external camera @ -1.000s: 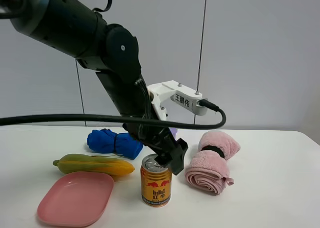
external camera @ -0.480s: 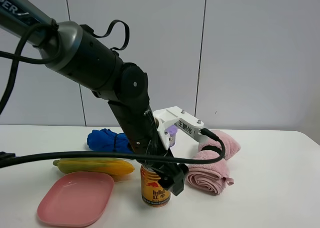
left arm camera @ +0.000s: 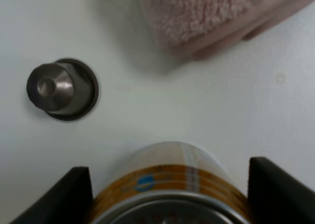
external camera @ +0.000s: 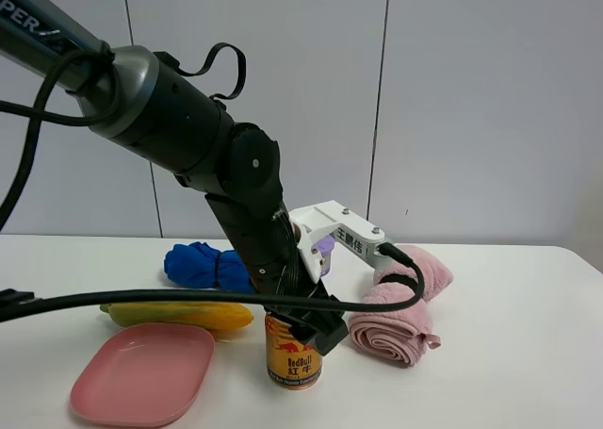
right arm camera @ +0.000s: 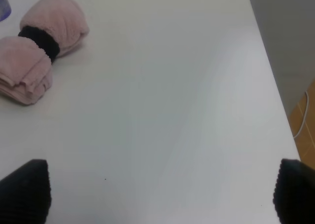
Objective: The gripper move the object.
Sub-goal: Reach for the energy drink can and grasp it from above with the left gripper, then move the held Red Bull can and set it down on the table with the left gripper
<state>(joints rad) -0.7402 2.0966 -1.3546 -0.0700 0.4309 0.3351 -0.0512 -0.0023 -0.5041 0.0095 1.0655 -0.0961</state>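
Observation:
The gold-yellow Red Bull can (external camera: 294, 358) stands upright on the white table (external camera: 509, 354) near the front. My left gripper (external camera: 313, 327), a black claw under the white box with Chinese characters (external camera: 347, 233), is down over the can's top. In the left wrist view the can (left arm camera: 167, 184) fills the gap between the two black fingers (left arm camera: 66, 197), which press on its sides. My right gripper (right arm camera: 160, 194) is open and empty over bare table; it does not show in the exterior view.
A rolled pink towel (external camera: 396, 306) lies right of the can. A small grey capsule (left arm camera: 61, 88) sits just beyond it. A blue cloth (external camera: 212, 267), a yellow-green corn cob (external camera: 179, 314), a pink plate (external camera: 141, 372) and a partly hidden purple jar (external camera: 325, 250) are around.
The left arm has come down from above the can, so the fingers now sit around its upper part. The can has stayed in place.

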